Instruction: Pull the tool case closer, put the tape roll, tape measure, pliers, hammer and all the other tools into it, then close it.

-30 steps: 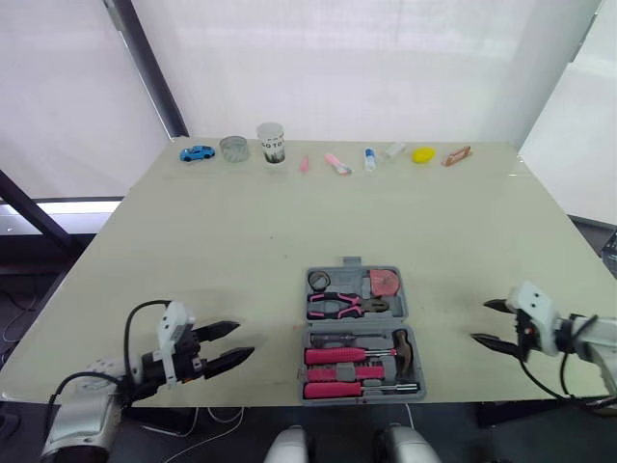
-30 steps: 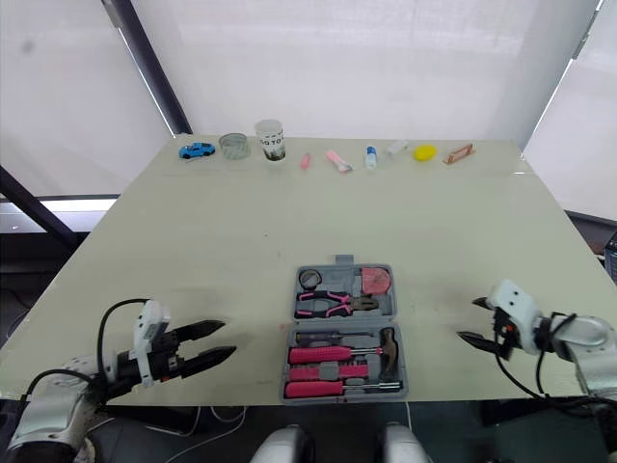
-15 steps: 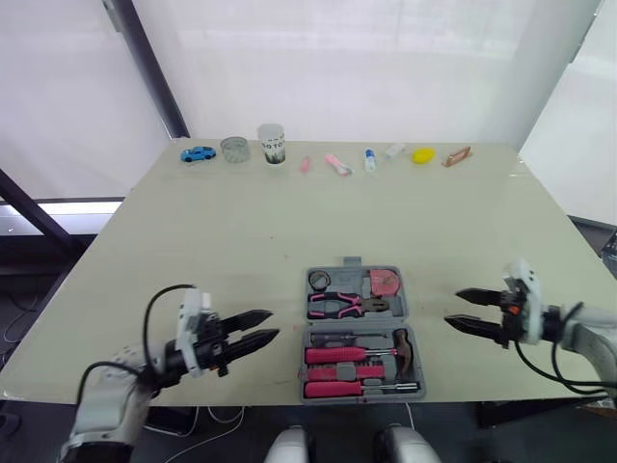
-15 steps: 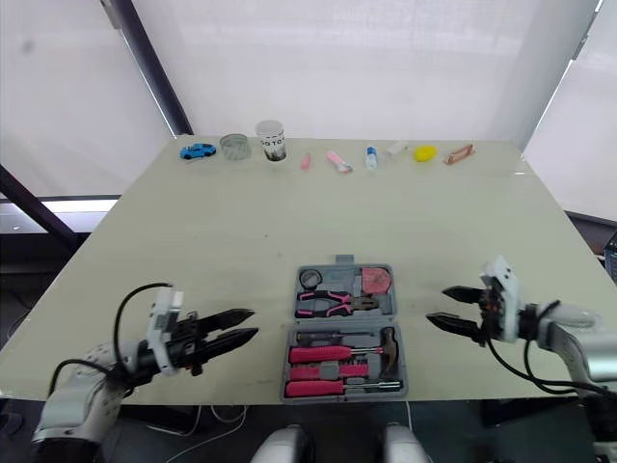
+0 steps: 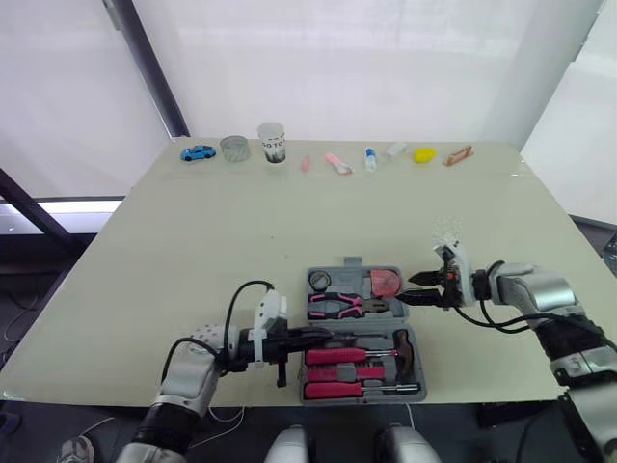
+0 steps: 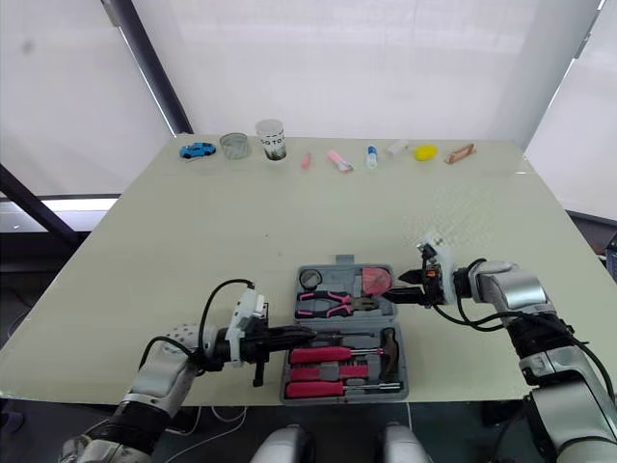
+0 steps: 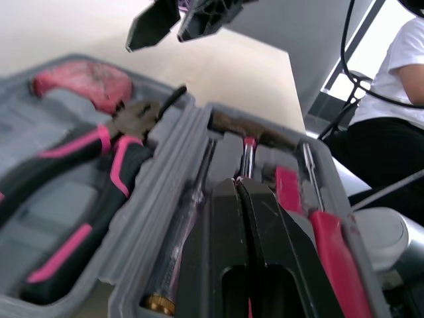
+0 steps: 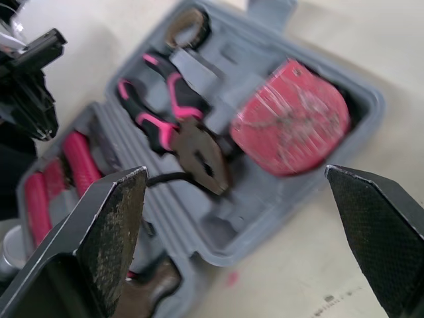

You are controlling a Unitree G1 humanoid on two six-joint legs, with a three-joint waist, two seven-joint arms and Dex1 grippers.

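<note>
**Full, hard case: lift it shut by the far rim**

Found close to the near edge of the table (image 5: 241,231), about halfway along it: the tool case (image 5: 351,261), lying flat open. Packed with the tape roll (image 5: 319,281), tape measure (image 5: 386,282), pliers (image 5: 337,306), hammer (image 5: 400,345) and pink screwdrivers (image 5: 337,356), each in its own slot.

Looks like hard grey plastic, stiff and not bendy. Probably quite heavy with all that metal inside, so not likely to slide from a small bump. Probably smooth and a bit slippery along the rims.

Reaching over the near half from its left rim: the left gripper (image 5: 326,335), fingers pressed together, holding nothing. Hard to tell whether touching the tools or just above them. Waiting just beside the right rim of the far half, near the tape measure: the right gripper (image 5: 407,289), fingers spread wide, nothing between them.

Best to pinch the thin rim of the far half, or the little tab on its far edge, and fold that half over on the hinge. Better to press the near half down meanwhile, to stop tipping. Better done slowly, since a jerk could shake tools loose.
</note>
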